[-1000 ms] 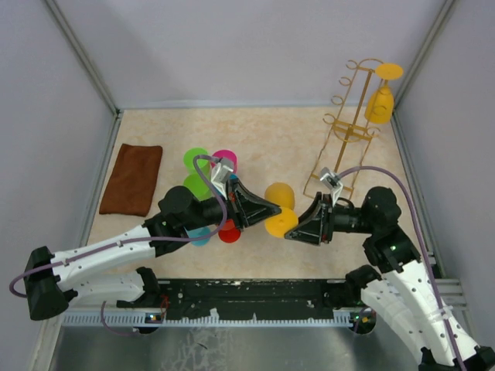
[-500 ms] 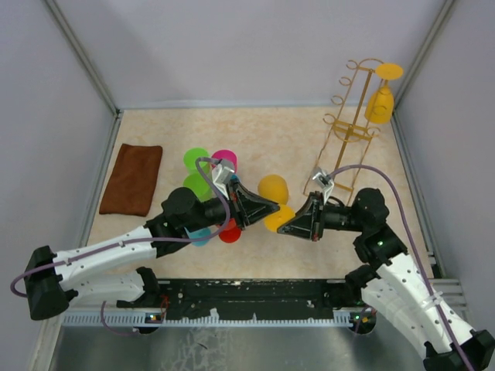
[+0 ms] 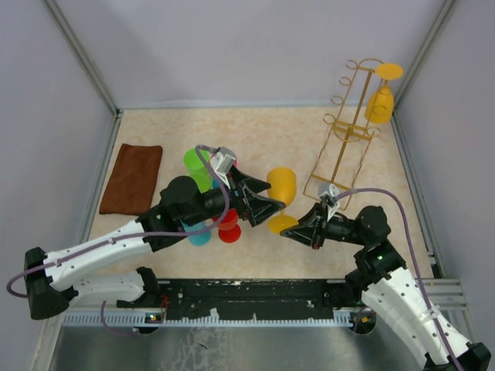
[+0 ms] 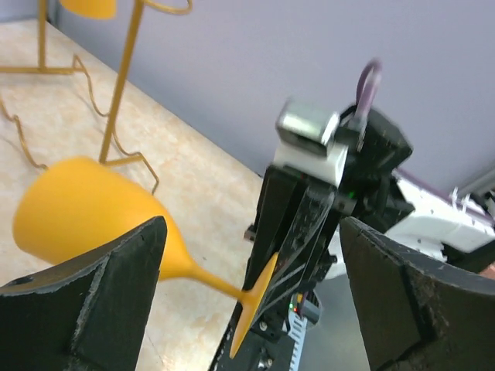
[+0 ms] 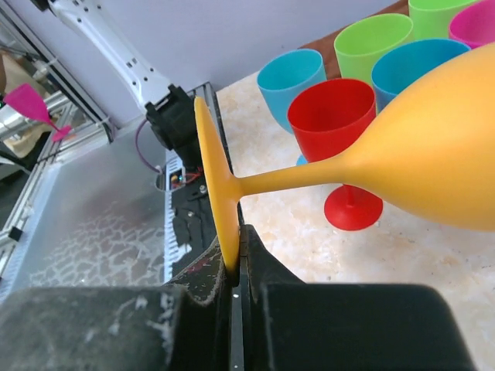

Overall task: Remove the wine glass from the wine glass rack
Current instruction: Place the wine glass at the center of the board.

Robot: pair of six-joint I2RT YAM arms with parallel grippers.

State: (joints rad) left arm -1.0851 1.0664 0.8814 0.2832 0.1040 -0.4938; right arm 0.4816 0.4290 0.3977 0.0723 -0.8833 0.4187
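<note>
- An orange wine glass (image 3: 282,185) lies on its side in the air, off the rack and over the middle of the tabletop (image 3: 271,131), toward the near edge.
- The right gripper (image 3: 290,229) is clenched on the thin edge of the glass's foot. The bowl points away from it toward the far edge.
- The left gripper (image 3: 271,210) is released. Its fingers (image 4: 85,294) stand wide apart on either side of the stem, and neither can be seen pressing on it.
- The golden wire rack (image 3: 349,133) stands upright in the far right corner of the tabletop.
- A second orange glass (image 3: 380,103) hangs upside down near the rack's top.
- Left of centre stands a cluster of glasses: green (image 3: 196,161), red (image 3: 228,233) and blue (image 3: 199,236). The left arm partly covers them.
- A brown cloth (image 3: 131,178) lies flat near the left edge.
</note>
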